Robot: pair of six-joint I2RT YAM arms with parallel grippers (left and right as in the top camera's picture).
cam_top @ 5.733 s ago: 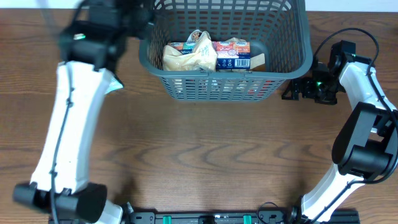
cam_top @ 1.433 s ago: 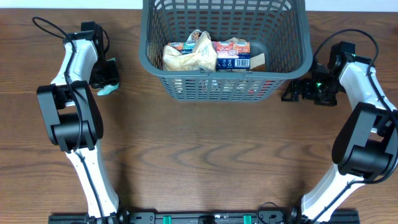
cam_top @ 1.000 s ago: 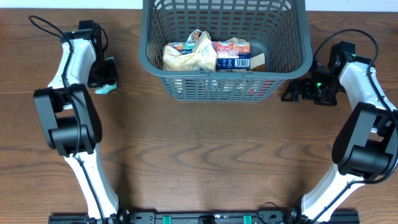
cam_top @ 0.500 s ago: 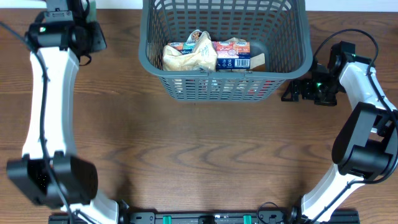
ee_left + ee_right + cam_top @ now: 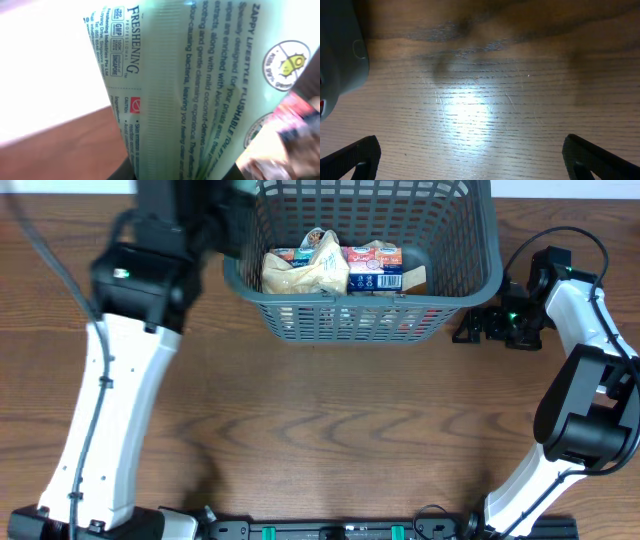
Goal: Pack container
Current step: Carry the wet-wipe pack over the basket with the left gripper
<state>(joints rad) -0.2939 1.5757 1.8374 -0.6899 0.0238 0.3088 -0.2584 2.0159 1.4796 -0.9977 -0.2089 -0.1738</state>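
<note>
The container [image 5: 470, 265] is a dark grey lattice basket at the back middle of the table. It holds a beige bag [image 5: 310, 265] and a blue-and-white carton [image 5: 375, 270]. In the left wrist view a pale green packet of wipes [image 5: 200, 75] fills the frame, and my left gripper [image 5: 182, 175] is shut on its lower end. My left arm [image 5: 140, 275] is raised high beside the basket's left rim, and its fingertips are hidden in the overhead view. My right gripper [image 5: 468, 326] stands open and empty over the table just right of the basket, whose corner [image 5: 340, 55] shows in the right wrist view.
Brown wooden table [image 5: 330, 430] all round. My right arm [image 5: 590, 350] curves along the right edge. The basket's right wall stands close to the right fingertips [image 5: 355, 160].
My left arm has lifted the green packet off the table at the far left and swung up and right, to the basket's left rim. The right arm has not moved.
</note>
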